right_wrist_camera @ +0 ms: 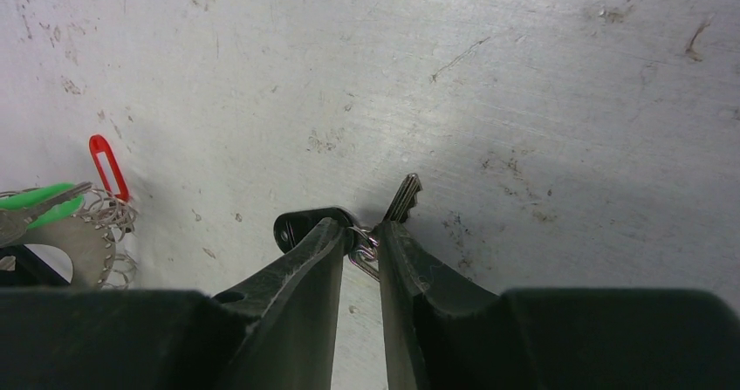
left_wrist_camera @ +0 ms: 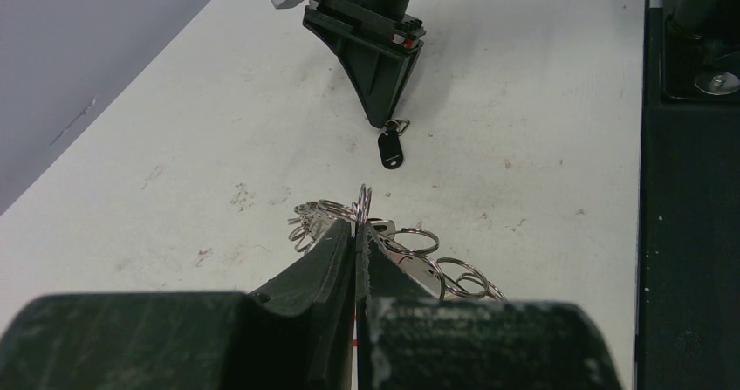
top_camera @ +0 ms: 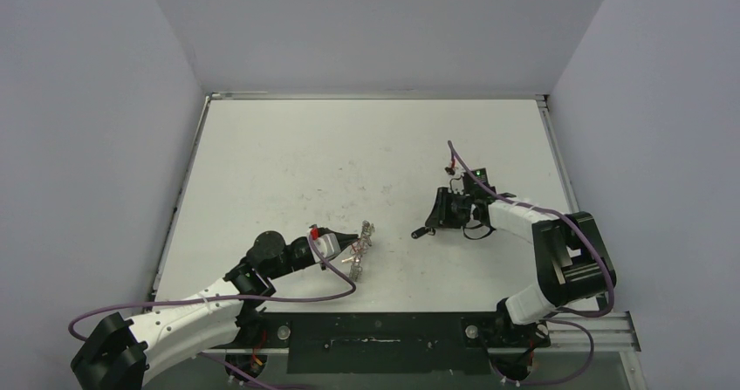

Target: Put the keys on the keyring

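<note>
The keyring (top_camera: 365,243) is a flat grey plate fringed with small wire rings, held up above the table left of centre. My left gripper (left_wrist_camera: 358,226) is shut on one upright ring of the keyring (left_wrist_camera: 364,203). The right wrist view shows the keyring's plate (right_wrist_camera: 74,237) with its green tag (right_wrist_camera: 35,200) at the far left. The keys (top_camera: 421,231) lie on the table at the tip of my right gripper (top_camera: 429,227). A black head (right_wrist_camera: 301,224) and a silver blade (right_wrist_camera: 403,196) stick out either side of my right gripper (right_wrist_camera: 365,231), which is part open around their small ring (right_wrist_camera: 366,249).
A red tag (right_wrist_camera: 109,167) hangs off the keyring beside the green one. The table (top_camera: 349,154) is white and scuffed, with a raised metal rim. Purple cables (top_camera: 288,298) loop by the left arm. A black base rail (top_camera: 375,342) runs along the near edge.
</note>
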Controlling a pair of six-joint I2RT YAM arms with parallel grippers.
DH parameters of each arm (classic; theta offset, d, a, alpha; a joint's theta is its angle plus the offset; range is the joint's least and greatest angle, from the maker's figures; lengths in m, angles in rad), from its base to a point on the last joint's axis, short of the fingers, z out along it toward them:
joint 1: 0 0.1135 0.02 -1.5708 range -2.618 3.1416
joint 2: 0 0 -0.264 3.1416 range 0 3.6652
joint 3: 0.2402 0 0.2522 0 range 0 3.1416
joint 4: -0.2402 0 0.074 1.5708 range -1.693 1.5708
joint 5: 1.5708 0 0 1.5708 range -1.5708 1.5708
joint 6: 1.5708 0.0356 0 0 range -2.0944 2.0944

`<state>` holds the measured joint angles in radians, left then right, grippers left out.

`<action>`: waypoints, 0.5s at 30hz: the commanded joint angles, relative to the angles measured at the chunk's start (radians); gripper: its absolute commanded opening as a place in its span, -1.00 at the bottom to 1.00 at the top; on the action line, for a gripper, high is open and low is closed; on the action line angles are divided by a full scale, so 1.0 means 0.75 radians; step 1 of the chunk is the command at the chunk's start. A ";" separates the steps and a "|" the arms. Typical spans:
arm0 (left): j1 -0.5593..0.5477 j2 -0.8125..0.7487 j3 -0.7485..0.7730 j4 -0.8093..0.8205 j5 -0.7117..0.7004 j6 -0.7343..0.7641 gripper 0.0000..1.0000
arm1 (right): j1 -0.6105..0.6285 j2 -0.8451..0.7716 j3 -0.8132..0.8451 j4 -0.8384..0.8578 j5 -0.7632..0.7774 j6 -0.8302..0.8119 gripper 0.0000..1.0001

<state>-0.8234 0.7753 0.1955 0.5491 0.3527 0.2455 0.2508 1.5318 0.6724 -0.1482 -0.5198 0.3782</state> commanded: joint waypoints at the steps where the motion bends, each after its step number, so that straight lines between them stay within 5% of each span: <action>1: -0.008 -0.015 0.047 0.084 -0.006 -0.005 -1.00 | 0.016 0.013 0.026 0.024 -0.016 -0.011 -0.53; 15: -0.008 -0.013 0.048 0.076 -0.012 -0.006 -1.00 | 0.029 -0.079 -0.023 -0.015 -0.096 0.015 -0.63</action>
<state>-0.8238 0.7753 0.1955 0.5488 0.3508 0.2459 0.2638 1.5269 0.6685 -0.1680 -0.5545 0.3790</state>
